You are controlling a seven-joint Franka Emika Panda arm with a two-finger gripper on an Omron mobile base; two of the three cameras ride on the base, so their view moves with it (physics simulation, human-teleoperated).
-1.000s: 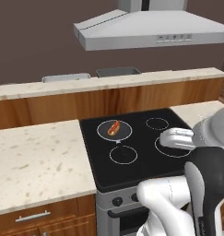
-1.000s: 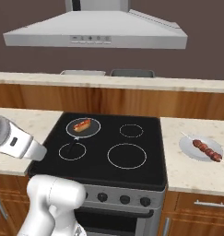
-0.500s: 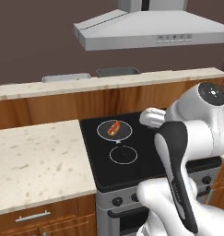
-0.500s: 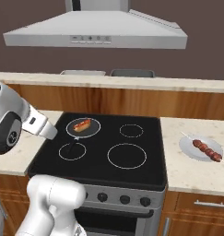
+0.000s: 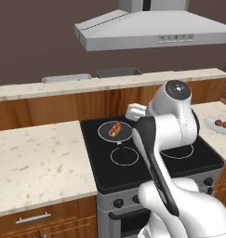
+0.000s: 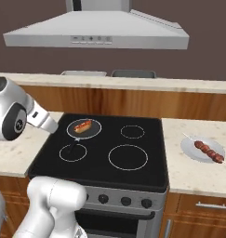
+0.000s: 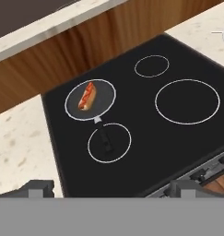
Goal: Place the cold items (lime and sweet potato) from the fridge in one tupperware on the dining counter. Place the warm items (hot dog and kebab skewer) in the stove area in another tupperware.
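Observation:
The hot dog (image 6: 82, 125) lies in a small pan (image 7: 101, 99) on the stove's back-left burner; it also shows as the hot dog (image 5: 115, 128) and the hot dog (image 7: 86, 97). The kebab skewer (image 6: 208, 151) rests on a white plate (image 6: 191, 151) on the counter right of the stove. My gripper (image 7: 112, 190) hangs open above the front-left of the cooktop, nothing between its fingertips (image 7: 37, 186). Two tupperware boxes (image 6: 84, 73) (image 6: 134, 73) stand on the dining counter behind the stove. The lime, sweet potato and fridge are out of view.
The black cooktop (image 6: 100, 139) has several ringed burners, and the pan's dark handle (image 7: 104, 136) points over the front-left one. A range hood (image 6: 96, 32) hangs above. Speckled counter (image 5: 35, 162) lies left of the stove, and knobs (image 6: 123, 200) line its front.
The arm has reached forward to over the stove's left half, the hand now pointing down at the pan. The gripper stays open. The base has not moved.

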